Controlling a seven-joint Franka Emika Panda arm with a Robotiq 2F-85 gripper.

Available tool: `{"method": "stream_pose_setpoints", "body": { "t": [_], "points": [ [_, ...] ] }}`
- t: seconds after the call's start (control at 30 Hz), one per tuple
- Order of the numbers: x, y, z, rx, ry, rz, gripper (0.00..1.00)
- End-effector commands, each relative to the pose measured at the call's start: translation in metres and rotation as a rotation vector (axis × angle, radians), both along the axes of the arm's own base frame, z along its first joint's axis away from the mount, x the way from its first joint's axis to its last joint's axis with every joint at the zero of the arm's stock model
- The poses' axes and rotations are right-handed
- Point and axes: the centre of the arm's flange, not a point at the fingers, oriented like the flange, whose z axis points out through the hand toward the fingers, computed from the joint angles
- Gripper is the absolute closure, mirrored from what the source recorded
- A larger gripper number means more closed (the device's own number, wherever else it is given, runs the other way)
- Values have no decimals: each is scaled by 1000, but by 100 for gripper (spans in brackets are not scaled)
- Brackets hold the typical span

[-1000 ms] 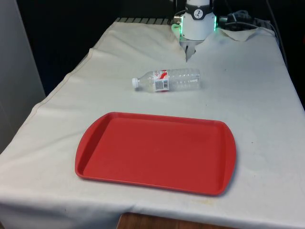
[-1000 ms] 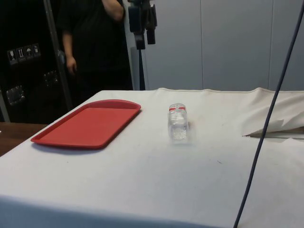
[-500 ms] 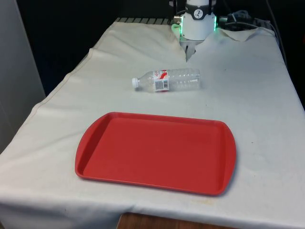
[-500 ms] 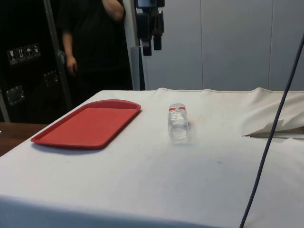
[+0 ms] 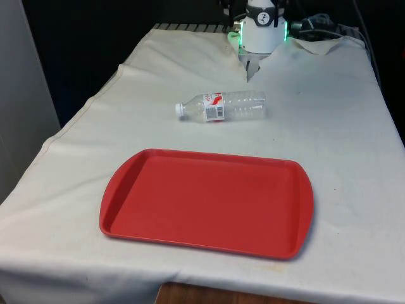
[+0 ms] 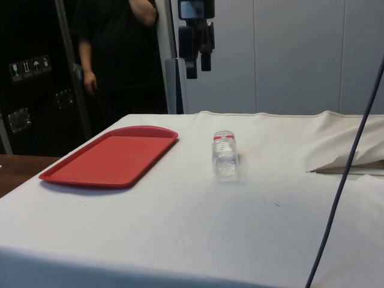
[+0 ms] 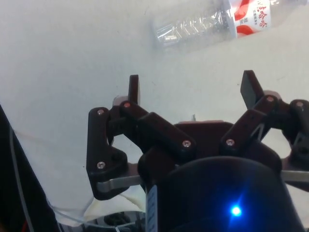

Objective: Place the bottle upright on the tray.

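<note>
Side view, read left to right, gave us the tray (image 6: 114, 157) empty, then the gripper (image 6: 198, 67) hanging high, then the bottle (image 6: 224, 155) lying on its side on the cloth beside the tray. Over the last second we saw the gripper drift toward the bottle and lower, so we judged the approach under way. Its fingers (image 7: 133, 90) were spread wide apart, holding and touching nothing.

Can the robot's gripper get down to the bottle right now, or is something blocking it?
Probably yes. The gripper hangs open in the air above the white cloth, and the bottle lies on its side with bare cloth all round it. The red tray sits apart, nearer the table's edge, so nothing seems to be in the way.
</note>
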Motion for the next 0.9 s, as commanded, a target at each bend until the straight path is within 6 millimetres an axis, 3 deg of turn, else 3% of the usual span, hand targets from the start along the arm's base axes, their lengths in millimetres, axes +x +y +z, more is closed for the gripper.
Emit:
{"method": "stream_pose_setpoints", "body": {
  "t": [0.0,0.87],
  "points": [
    [-1,-1,-2,-1,-9,-14,0],
    [-11,-7,-30,3,13,-134,0]
  ]
}}
